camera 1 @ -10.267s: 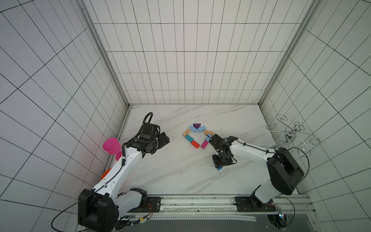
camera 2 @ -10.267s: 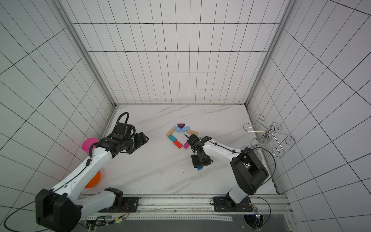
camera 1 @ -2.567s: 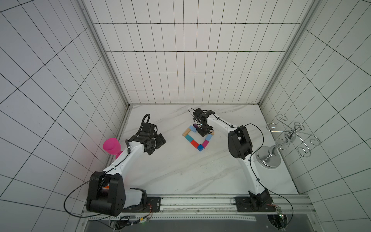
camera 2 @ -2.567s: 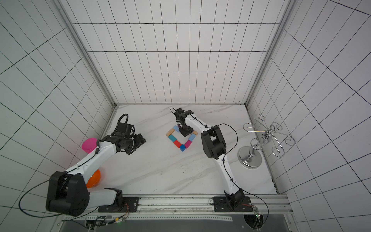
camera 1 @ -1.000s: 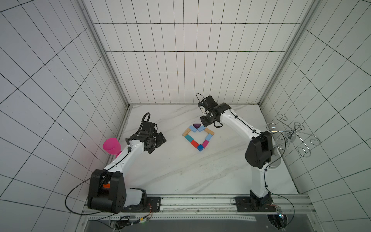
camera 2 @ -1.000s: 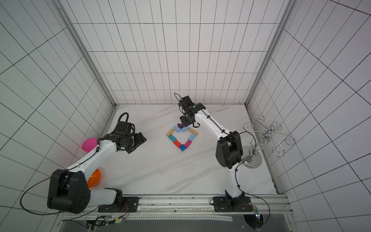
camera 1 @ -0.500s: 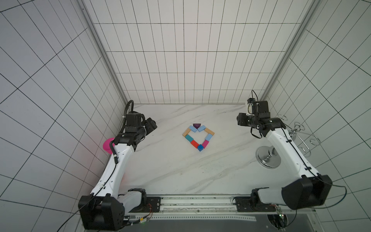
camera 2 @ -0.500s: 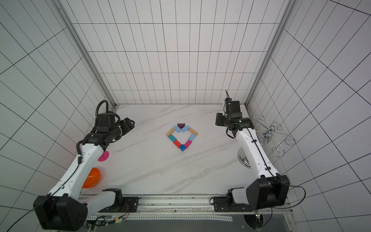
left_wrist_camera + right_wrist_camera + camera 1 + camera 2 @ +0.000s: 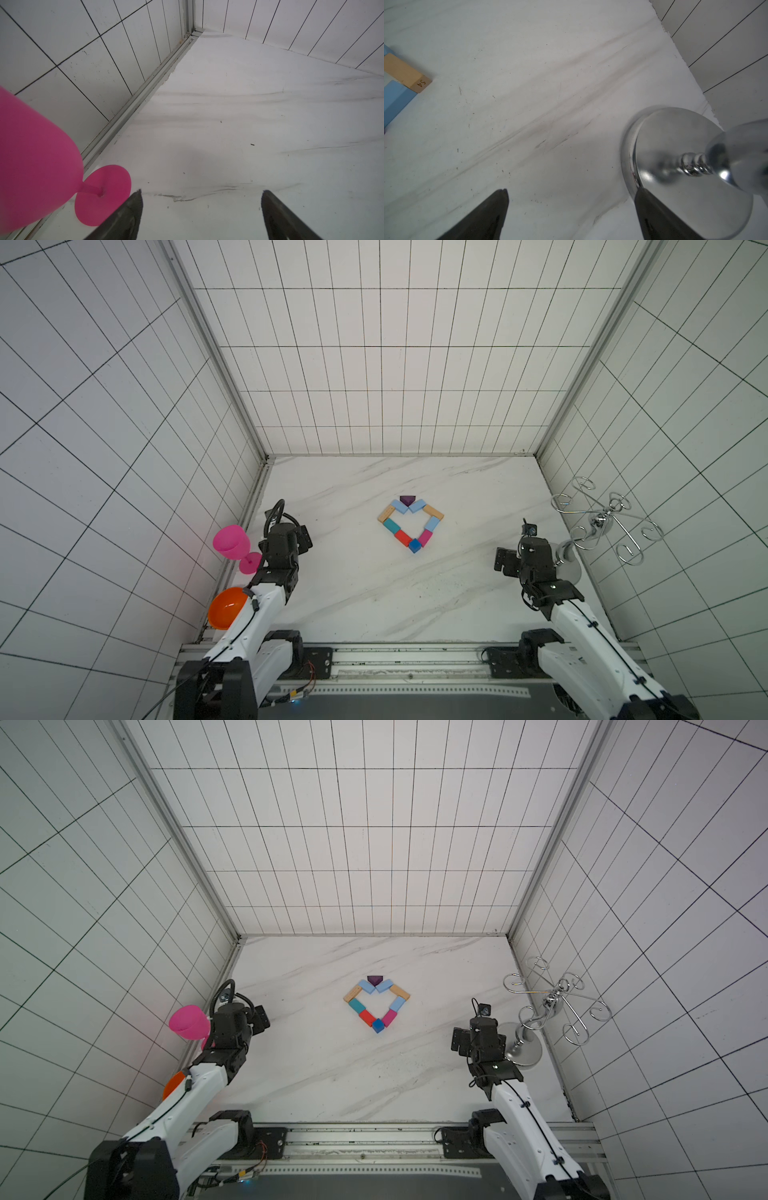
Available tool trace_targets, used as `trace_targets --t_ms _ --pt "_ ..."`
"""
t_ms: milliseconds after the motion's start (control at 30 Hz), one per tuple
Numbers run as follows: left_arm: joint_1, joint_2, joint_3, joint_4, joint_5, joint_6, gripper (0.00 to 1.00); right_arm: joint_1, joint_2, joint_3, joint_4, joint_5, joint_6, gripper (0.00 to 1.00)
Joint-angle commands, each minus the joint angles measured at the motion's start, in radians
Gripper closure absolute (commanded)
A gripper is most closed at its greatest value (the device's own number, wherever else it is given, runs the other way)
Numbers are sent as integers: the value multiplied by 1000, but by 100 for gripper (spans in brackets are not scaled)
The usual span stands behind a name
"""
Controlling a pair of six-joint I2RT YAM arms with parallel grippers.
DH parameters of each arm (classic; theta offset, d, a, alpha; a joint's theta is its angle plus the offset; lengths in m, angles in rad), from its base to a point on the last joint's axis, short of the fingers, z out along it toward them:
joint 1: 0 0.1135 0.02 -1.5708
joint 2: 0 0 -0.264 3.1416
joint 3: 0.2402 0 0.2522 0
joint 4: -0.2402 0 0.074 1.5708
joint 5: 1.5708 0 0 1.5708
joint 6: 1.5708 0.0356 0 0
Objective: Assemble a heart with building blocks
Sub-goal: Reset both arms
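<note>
Since the heart (image 9: 432, 524) looks closed all the way round, with the purple triangle (image 9: 407, 500) at the notch on the far side and the blue cube (image 9: 414, 546) at the point on the near side, its long axis runs straight away from the robot's base, roughly mid-table. No loose block shows in either top view, so the build reads as done, imo.

Working outward, the left gripper (image 9: 201, 192) sits off to the heart's left, beside the pink goblet (image 9: 230, 542). The right gripper (image 9: 571, 191) is off to its right, next to the chrome stand (image 9: 568, 568). Both have fingers spread wide with nothing between them.

Neither is clearly nearer, and the heart lies ahead and inward of each. Only the right wrist view catches any of it: a tan block (image 9: 404, 71) and a light blue block (image 9: 396, 97), just in view. If a nudge were needed on that side, it'd probably be the right arm's job.
</note>
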Motion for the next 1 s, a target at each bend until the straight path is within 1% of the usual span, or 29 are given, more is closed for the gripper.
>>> trace_targets --t_ms 0,67,133,200,267,400,433,500,600,633,667,700,733,767,800,867,900,933,967 --pt "28 28 -44 339 38 31 12 -8 61 -39 262 16 -71 1" --pt "34 96 -38 392 75 29 12 -9 122 -30 323 20 -98 1" --pt "37 168 -7 402 91 26 13 -14 177 -17 374 2 -132 1" --pt "40 239 -2 476 112 31 14 -21 231 -10 443 -26 -165 1" --pt "46 317 -10 594 137 33 14 -35 278 -15 543 -68 -187 1" --pt "51 401 43 631 188 49 15 -72 393 22 654 -145 -177 1" --pt "52 429 53 650 216 73 15 -82 429 33 688 -168 -174 1" --pt "54 492 57 708 244 74 15 -96 491 61 734 -190 -162 1" --pt "51 558 60 764 344 130 16 -115 592 95 839 -209 -155 0" --pt "44 571 61 773 343 138 12 -125 634 101 876 -223 -147 1" --pt "41 582 60 786 332 139 4 -136 666 99 892 -224 -133 2" --pt "36 585 59 793 324 141 2 -144 695 76 959 -227 -125 2" --pt "28 584 61 790 306 141 2 -148 723 34 1070 -230 -124 3" --pt "28 581 64 780 291 136 2 -150 720 7 1128 -227 -128 4" --pt "27 578 68 764 281 133 2 -147 703 6 1101 -244 -135 7" --pt "25 578 69 761 279 132 2 -146 715 24 1082 -276 -150 8" --pt "26 579 69 763 278 132 2 -147 723 44 1061 -275 -152 8" --pt "25 578 69 762 279 132 2 -146 721 71 1003 -272 -152 2" --pt "25 577 69 761 279 132 2 -147 717 87 957 -276 -149 1"
